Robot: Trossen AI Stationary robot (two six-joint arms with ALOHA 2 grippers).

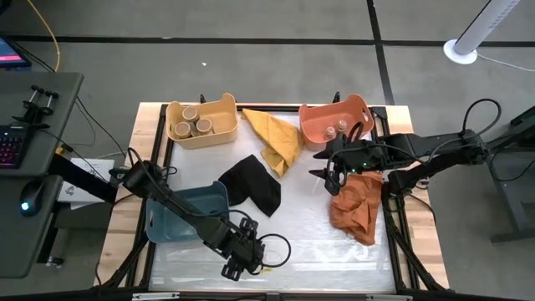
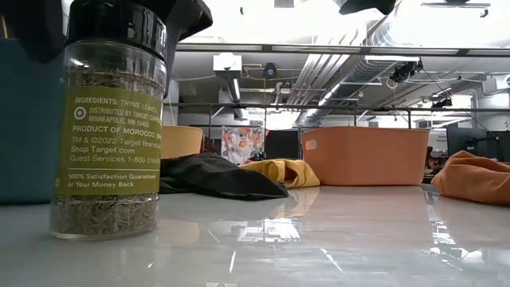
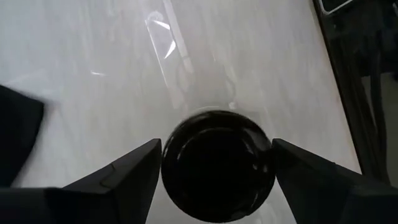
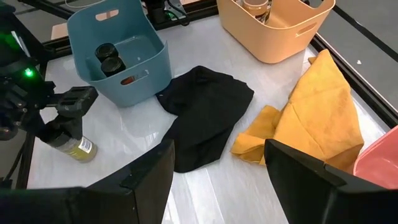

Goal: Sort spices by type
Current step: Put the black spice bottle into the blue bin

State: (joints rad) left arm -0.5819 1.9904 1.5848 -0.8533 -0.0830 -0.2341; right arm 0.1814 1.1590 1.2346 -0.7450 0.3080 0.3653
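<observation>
A black-topped spice jar [image 2: 107,119] stands upright on the white surface [image 1: 309,238] at its near edge, its label reading thyme leaves, with the left hand [image 1: 241,259] set over it. In the left wrist view the jar's dark round lid [image 3: 217,165] sits between the two fingers [image 3: 124,180], which flank it on either side with a thin gap showing, so the jaws stand wide and whether they press the jar cannot be told. From the right wrist view the same hand [image 4: 65,118] sits on top of the jar [image 4: 78,146], which rests on the surface just beside the blue bin [image 4: 121,59].

Two more dark-topped jars [image 4: 107,57] sit inside that blue bin. The yellow bin [image 1: 201,122] at the far left holds three tan-topped jars [image 1: 194,124]. The orange bin [image 1: 334,124] at the far right holds small brownish-topped jars [image 1: 337,130].

The right hand [image 1: 328,174] hangs just in front of the orange bin with its fingers [image 4: 308,180] spread apart and nothing between them. A black cloth [image 1: 252,186] lies mid-surface, a yellow cloth [image 1: 276,138] lies between the yellow and orange bins, and an orange cloth [image 1: 358,205] lies at the right side beneath the right arm.
</observation>
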